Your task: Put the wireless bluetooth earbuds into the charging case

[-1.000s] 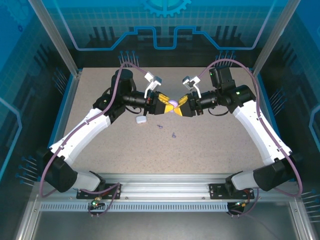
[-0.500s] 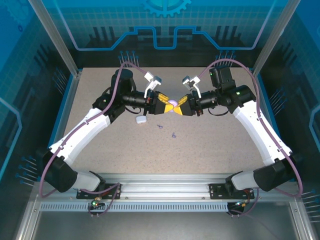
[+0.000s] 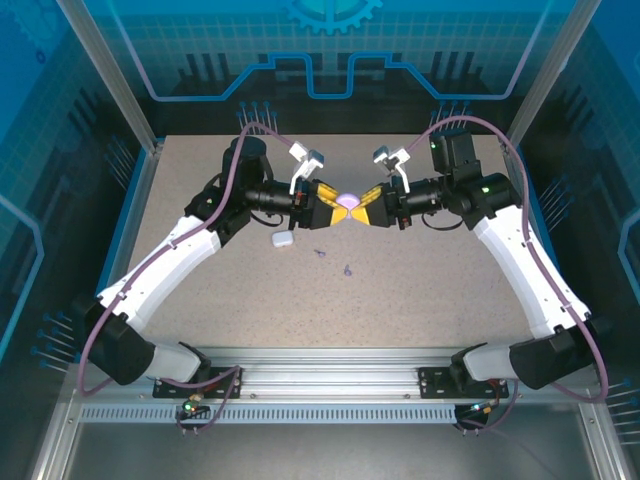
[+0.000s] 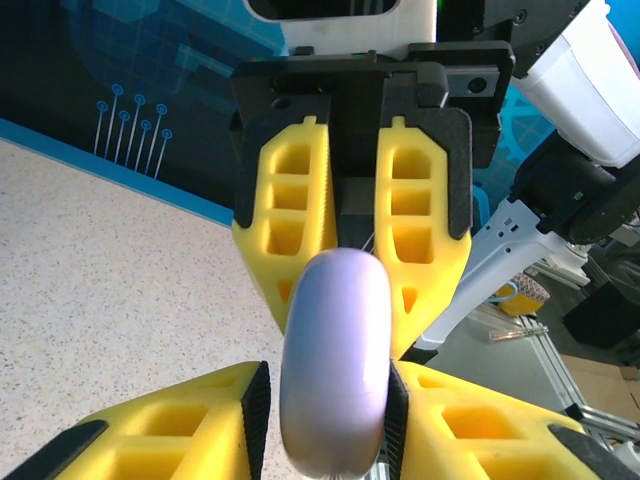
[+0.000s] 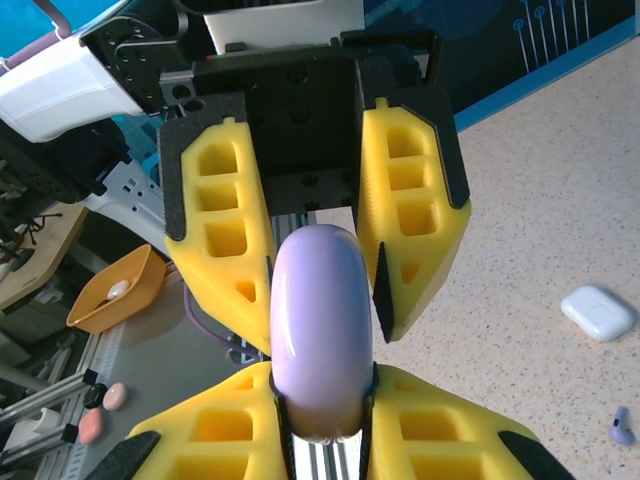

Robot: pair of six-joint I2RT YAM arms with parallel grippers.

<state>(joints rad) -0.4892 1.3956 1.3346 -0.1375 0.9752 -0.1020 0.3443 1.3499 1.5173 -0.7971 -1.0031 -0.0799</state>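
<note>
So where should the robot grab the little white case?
Take the case across its two long sides, near the middle, coming straight down from above. It lies flat on the table with nothing touching it, so fingers can likely drop on either side. Its rounded, glossy ends would probably slip out of a pinch.

speckled beige tabletop (image 3: 400, 300), blue trim (image 4: 120, 176) at edges. alu frame posts (image 3: 110, 70) l+r at rear corners. translucent blue panels (image 3: 330, 60) w/ circuit + gear print all round. slotted alu rail (image 3: 330, 362) along near edge. orange bowl (image 5: 110, 290) beyond table edge. lighting even.
</note>
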